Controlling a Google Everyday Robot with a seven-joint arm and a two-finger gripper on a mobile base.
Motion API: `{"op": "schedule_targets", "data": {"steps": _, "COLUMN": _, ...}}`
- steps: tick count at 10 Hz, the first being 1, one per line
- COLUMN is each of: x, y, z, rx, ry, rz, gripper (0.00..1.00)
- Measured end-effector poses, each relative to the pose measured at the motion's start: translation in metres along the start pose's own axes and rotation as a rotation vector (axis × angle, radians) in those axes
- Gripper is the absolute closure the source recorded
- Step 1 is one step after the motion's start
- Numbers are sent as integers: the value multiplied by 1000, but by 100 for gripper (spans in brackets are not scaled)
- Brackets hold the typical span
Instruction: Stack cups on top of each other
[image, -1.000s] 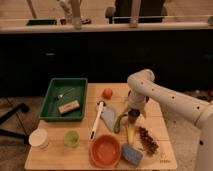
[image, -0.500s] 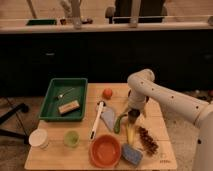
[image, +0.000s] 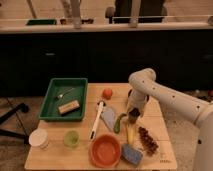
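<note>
The pale green translucent cup (image: 71, 138) stands upright near the table's front left. My gripper (image: 133, 113) points down at the table's right middle, well to the right of that cup. A small dark object (image: 133, 119), which looks like the dark metal tumbler, stands right at the gripper's tip. I cannot tell whether the gripper touches it.
A green tray (image: 52, 102) with a fork and a brown block sits back left. A white cup (image: 38, 138) stands front left and an orange bowl (image: 105, 150) front middle. A blue sponge (image: 132, 154), brown clustered food (image: 146, 140), a white brush (image: 96, 120), a green vegetable (image: 119, 122) and a red fruit (image: 107, 93) lie around the gripper.
</note>
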Motion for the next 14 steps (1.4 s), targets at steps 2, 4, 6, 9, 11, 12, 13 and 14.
{"op": "schedule_targets", "data": {"steps": 2, "x": 0, "y": -1, "z": -2, "rx": 6, "ry": -1, "rz": -3, "gripper": 100}}
{"op": "schedule_targets", "data": {"steps": 4, "x": 0, "y": -2, "z": -2, "rx": 8, "ry": -2, "rz": -4, "gripper": 100}}
{"op": "schedule_targets", "data": {"steps": 6, "x": 1, "y": -2, "z": -3, "rx": 5, "ry": 0, "rz": -3, "gripper": 100}}
{"op": "schedule_targets", "data": {"steps": 9, "x": -1, "y": -2, "z": -2, "rx": -4, "ry": 3, "rz": 5, "gripper": 100}}
{"op": "schedule_targets", "data": {"steps": 11, "x": -2, "y": -1, "z": -3, "rx": -3, "ry": 6, "rz": 9, "gripper": 100}}
{"op": "schedule_targets", "data": {"steps": 12, "x": -2, "y": 0, "z": -5, "rx": -5, "ry": 9, "rz": 12, "gripper": 100}}
{"op": "schedule_targets", "data": {"steps": 13, "x": -2, "y": 0, "z": -6, "rx": -5, "ry": 12, "rz": 14, "gripper": 100}}
{"op": "schedule_targets", "data": {"steps": 14, "x": 0, "y": -1, "z": -7, "rx": -3, "ry": 22, "rz": 16, "gripper": 100}}
